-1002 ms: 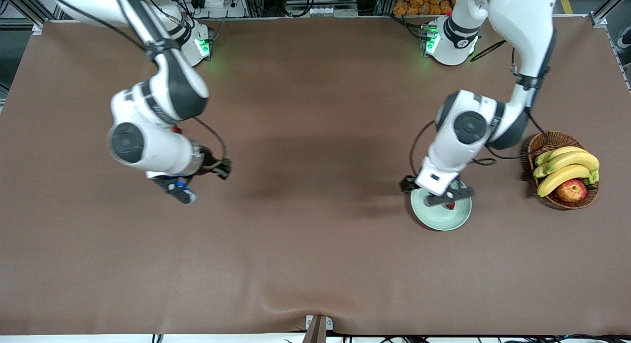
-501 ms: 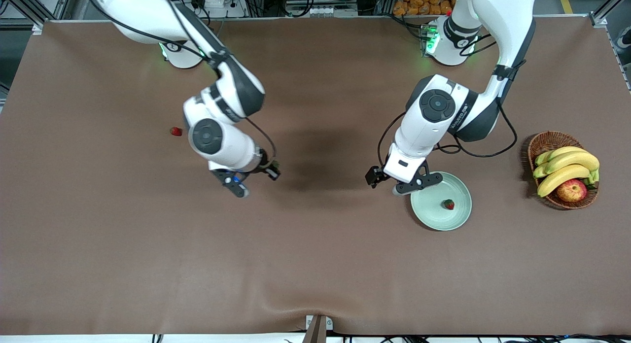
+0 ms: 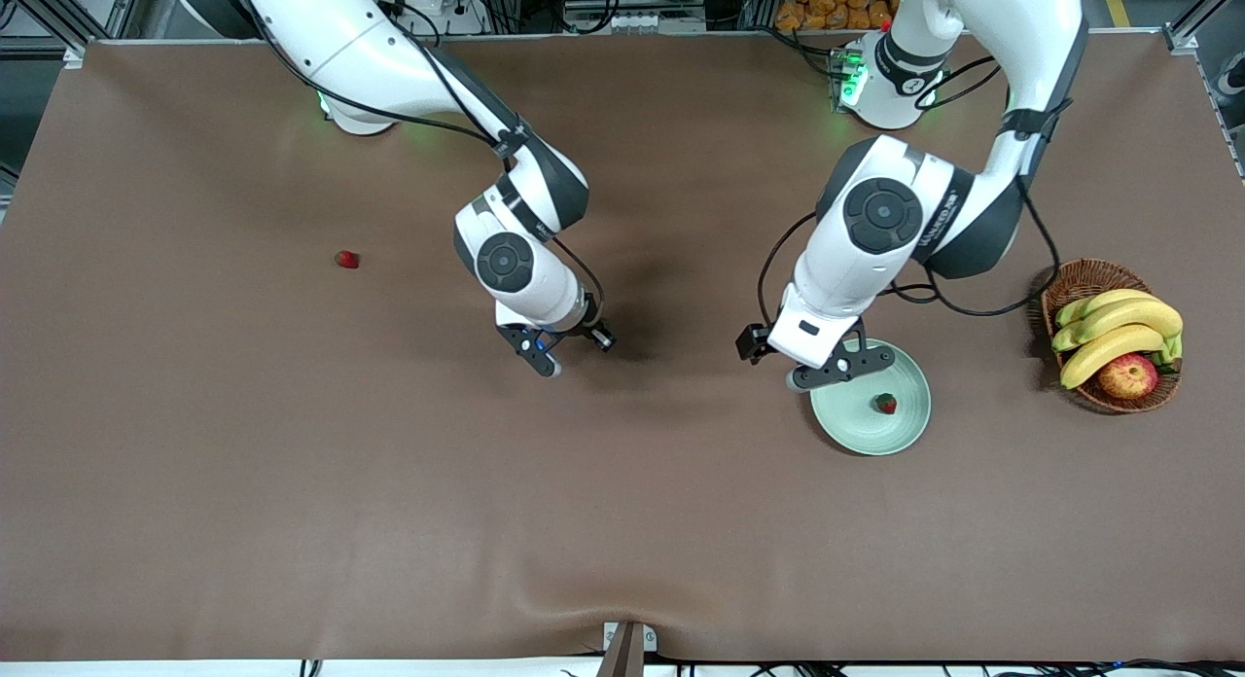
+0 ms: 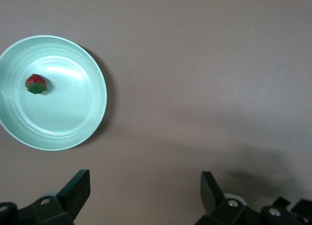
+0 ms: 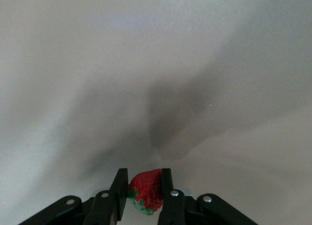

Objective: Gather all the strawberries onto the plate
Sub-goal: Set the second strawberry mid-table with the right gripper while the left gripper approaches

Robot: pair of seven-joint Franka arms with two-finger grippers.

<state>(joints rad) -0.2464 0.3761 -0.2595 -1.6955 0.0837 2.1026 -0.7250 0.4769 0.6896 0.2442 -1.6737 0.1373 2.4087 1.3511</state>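
The pale green plate [image 3: 856, 429] lies toward the left arm's end of the table and holds one strawberry [image 3: 885, 403]. The left wrist view shows the same plate [image 4: 73, 113] and berry [image 4: 36, 84]. My left gripper [image 3: 841, 368] hangs open and holds nothing. It is over the plate's rim on the side toward the table's middle, and its dark fingertips [image 4: 78, 183] frame bare cloth. My right gripper [image 3: 554, 356] is over the middle of the table, shut on a second strawberry [image 5: 146, 191]. Another strawberry [image 3: 346, 259] lies on the cloth toward the right arm's end.
A brown wicker basket [image 3: 1070, 280] with bananas [image 3: 1119, 329] and an apple [image 3: 1128, 375] stands at the left arm's end, beside the plate. A brown cloth covers the whole table, with a slight wrinkle at its nearest edge.
My right arm has swept from its end of the table toward the middle, carrying its strawberry. My left gripper has drawn back from over the plate's centre to its rim, uncovering the berry there.
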